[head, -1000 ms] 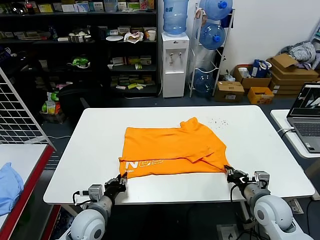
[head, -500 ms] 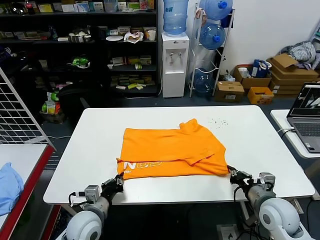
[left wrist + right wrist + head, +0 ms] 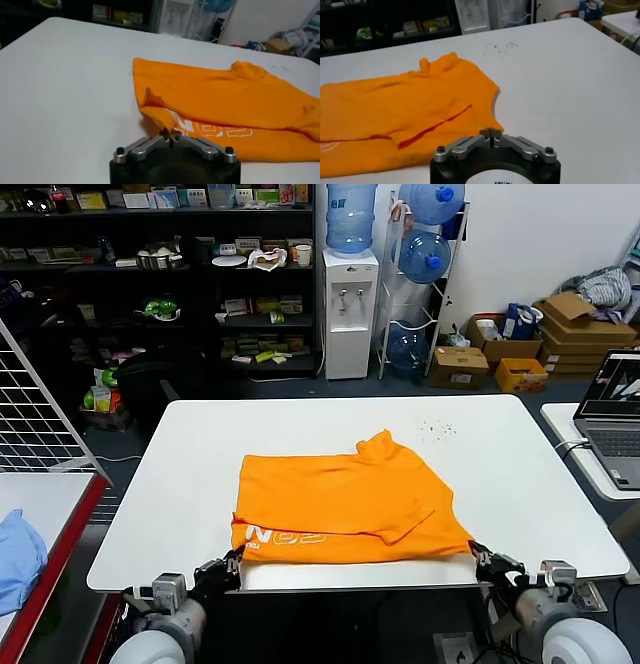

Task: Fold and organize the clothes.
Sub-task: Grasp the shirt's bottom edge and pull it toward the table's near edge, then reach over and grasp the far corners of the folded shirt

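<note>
A bright orange short-sleeved T-shirt of soft fabric (image 3: 345,506) is lying folded on the near half of a white rectangular table (image 3: 180,484), its pale lettering showing along the near left edge. The shirt's near left corner is being pinched by the left gripper (image 3: 226,565), whose jaws are clenched on the cloth right at the table's near edge; in the left wrist view the fabric (image 3: 210,112) is being drawn up to a point where it meets the closed gripper (image 3: 170,139). The near right corner is being held by the right gripper (image 3: 487,562), also at the near edge. In the right wrist view that gripper (image 3: 491,134) is seen closed, with the orange hem (image 3: 410,117) meeting its tips. A collar is bunching up at the far side of the shirt.
</note>
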You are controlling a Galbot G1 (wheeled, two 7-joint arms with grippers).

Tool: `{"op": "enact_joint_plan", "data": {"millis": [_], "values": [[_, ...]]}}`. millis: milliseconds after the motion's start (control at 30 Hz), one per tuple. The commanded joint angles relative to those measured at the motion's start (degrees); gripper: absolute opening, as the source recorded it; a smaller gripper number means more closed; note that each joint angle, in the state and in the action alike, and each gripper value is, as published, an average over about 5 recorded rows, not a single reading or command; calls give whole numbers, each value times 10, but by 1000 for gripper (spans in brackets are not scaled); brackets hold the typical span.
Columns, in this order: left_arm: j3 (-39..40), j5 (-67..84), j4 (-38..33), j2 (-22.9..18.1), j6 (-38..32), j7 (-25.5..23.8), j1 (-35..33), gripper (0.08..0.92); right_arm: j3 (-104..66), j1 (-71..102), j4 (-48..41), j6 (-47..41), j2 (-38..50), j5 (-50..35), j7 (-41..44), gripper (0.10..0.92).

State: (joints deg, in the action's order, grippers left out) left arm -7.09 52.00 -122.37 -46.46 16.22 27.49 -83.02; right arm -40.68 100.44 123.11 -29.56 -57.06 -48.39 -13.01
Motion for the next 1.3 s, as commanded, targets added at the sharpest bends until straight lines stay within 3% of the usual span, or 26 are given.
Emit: {"op": "enact_joint_plan", "data": {"millis": [33, 233, 333, 633, 833, 1067, 1200, 1300], "values": [[-9, 1, -55, 17, -1, 7, -77, 98, -17, 70, 21, 4, -9, 8, -5, 122], [-17, -9, -50, 11, -1, 4, -87, 98, -11, 63, 2, 47, -18, 89, -4, 131], [-23, -13, -42, 11, -1, 1, -86, 129, -14, 50, 3, 71, -16, 104, 3, 188], [-70, 17, -37, 42, -1, -8, -39, 380, -1, -83, 4, 86, 34, 80, 9, 447], [-66, 52, 45, 57, -19, -31, 111, 553, 111, -318, -86, 57, 50, 41, -28, 621], [60, 87, 228, -5, -31, -49, 358, 752, 273, -564, -262, 19, 16, -14, -75, 820], [130, 100, 324, -43, -14, -62, 434, 866, 328, -648, -376, -6, -33, -23, -76, 906], [163, 116, 367, -63, 8, -67, 466, 911, 355, -679, -444, -21, -59, -16, -71, 919]]}}
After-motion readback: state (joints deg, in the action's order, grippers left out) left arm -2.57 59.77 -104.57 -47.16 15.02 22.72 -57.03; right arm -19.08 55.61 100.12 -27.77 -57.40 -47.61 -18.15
